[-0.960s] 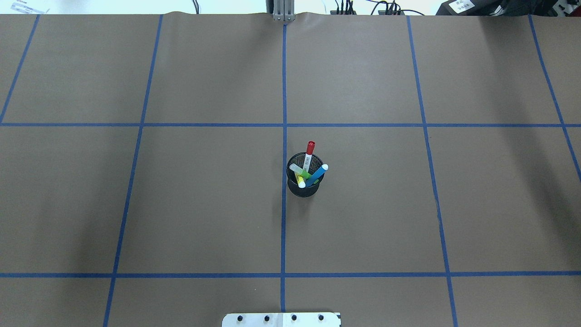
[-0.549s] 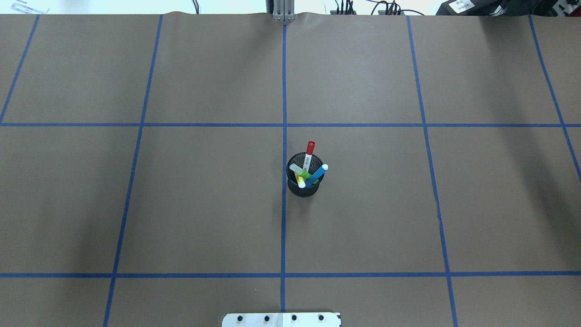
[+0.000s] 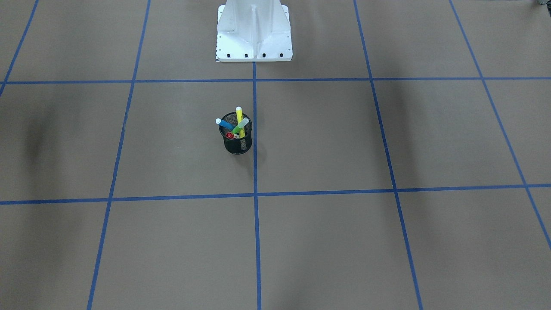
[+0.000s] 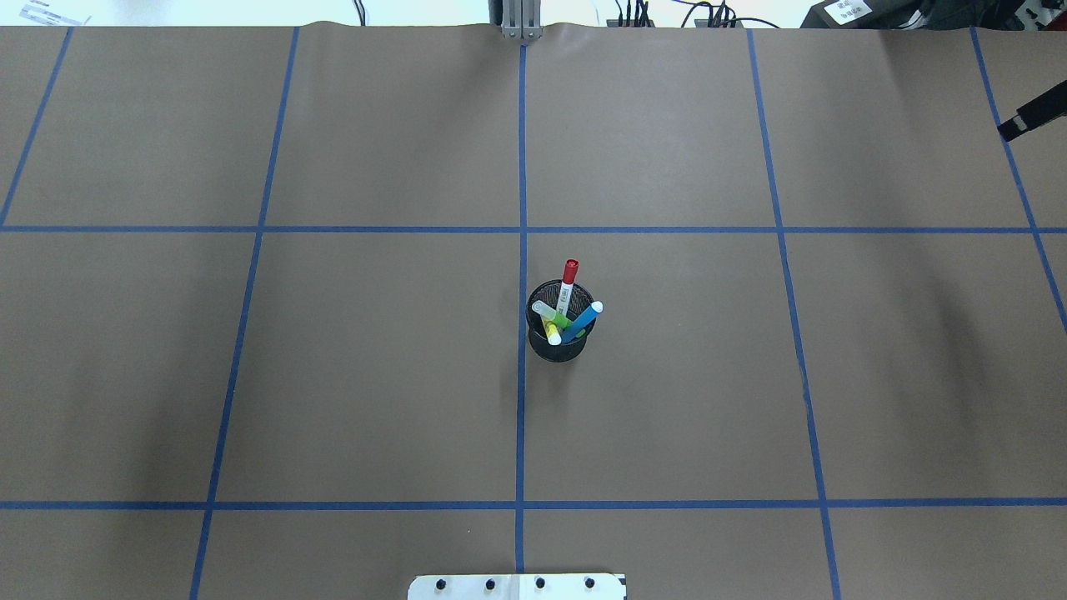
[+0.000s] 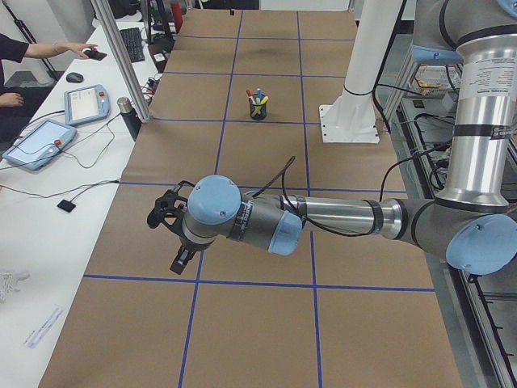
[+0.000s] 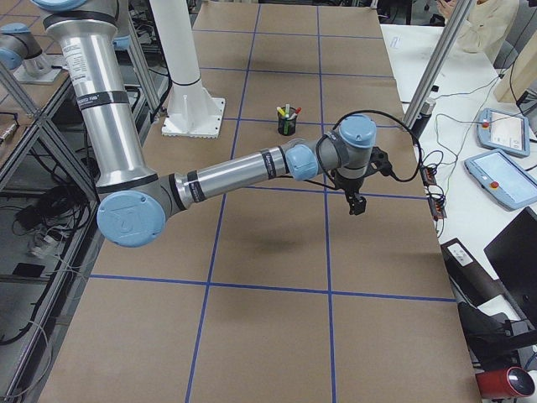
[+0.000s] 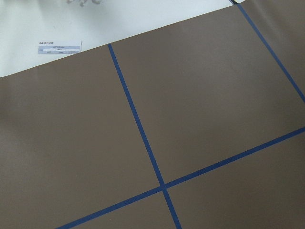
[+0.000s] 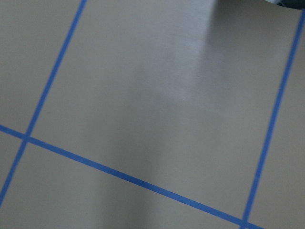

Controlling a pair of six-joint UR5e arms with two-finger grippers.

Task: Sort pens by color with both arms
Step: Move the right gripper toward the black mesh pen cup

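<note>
— Since a second ago, the right gripper [image 4: 1029, 117] had edged into the overhead view at its far right. Nothing else had shifted.
— And the pens?
— All four stood tilted in the black mesh cup [image 4: 557, 348], just right of the centre tape line [image 4: 522, 167]. The red-capped pen [image 4: 568, 287] leaned far, the blue pen [image 4: 585, 319] right, the green pen [image 4: 558, 318] left and the yellow pen [image 4: 549, 327] near.
— The grippers?
— Both hung over the brown paper [image 4: 375, 375], well apart from the cup, with the left gripper [image 5: 178, 260] at the table's left end. Wide or narrow, I couldn't tell for either.

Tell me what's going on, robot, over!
Left gripper, right gripper far from cup, open or shut unclear. All four pens in cup. Nothing in the way.
</note>
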